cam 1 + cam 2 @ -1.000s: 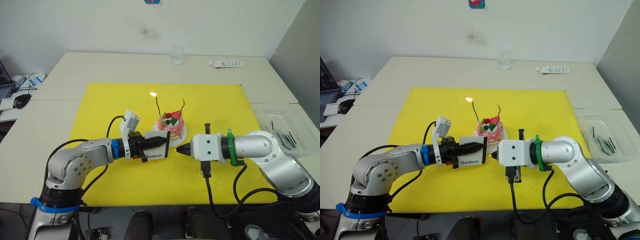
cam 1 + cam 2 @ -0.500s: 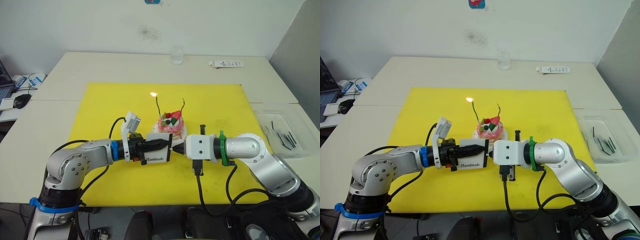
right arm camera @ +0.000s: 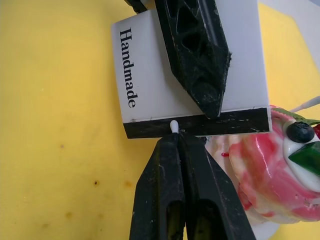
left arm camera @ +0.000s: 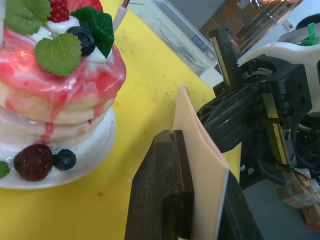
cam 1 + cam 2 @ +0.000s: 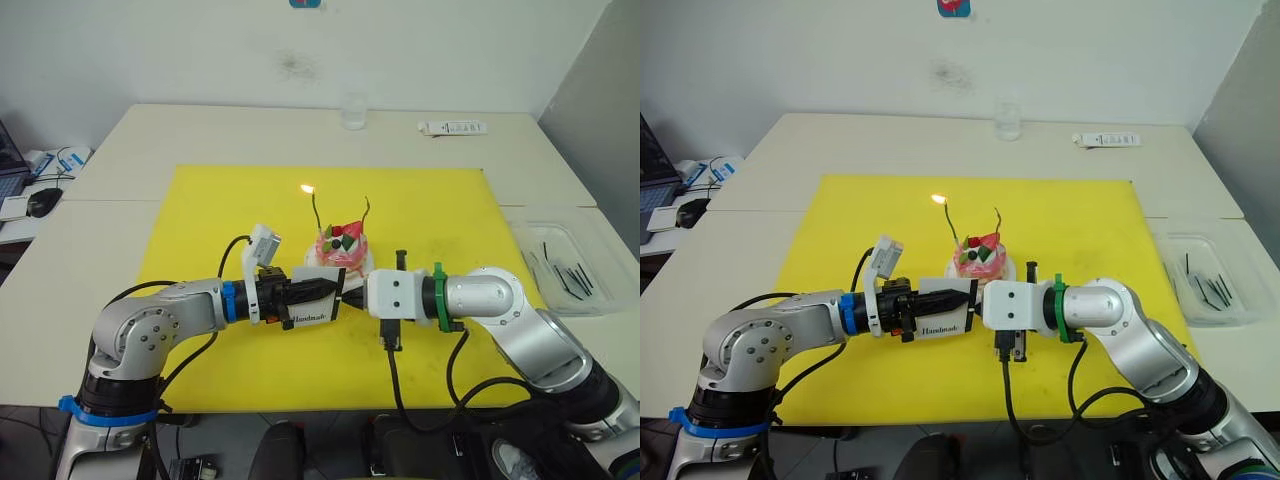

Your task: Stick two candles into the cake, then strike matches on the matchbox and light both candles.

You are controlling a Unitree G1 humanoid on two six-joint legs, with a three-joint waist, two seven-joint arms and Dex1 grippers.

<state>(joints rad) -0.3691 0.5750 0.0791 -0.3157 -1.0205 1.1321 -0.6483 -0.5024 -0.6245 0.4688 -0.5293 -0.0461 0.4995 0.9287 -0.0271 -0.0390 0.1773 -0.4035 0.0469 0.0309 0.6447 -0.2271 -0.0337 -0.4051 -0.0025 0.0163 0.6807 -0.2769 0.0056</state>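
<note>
The pink cake (image 5: 340, 248) stands on its white plate (image 5: 362, 272) on the yellow mat, with two thin wavy candles in it. The left candle (image 5: 317, 212) carries a small flame (image 5: 307, 188); the right candle (image 5: 367, 210) shows none. In front of the cake my left gripper (image 5: 333, 286) is shut on the white "Handmade" matchbox (image 3: 165, 85), held on edge. My right gripper (image 3: 174, 139) is shut on a match, whose white head (image 3: 173, 125) touches the box's black strip (image 3: 230, 122).
A clear plastic tray (image 5: 565, 262) with several dark matches sits at the right table edge. A glass (image 5: 352, 110) and a white remote (image 5: 452, 127) lie at the back. A mouse (image 5: 42, 203) rests at far left. The yellow mat (image 5: 200, 220) covers the centre.
My right gripper has moved left with the match until its head meets the matchbox strip. The left gripper and matchbox have barely moved.
</note>
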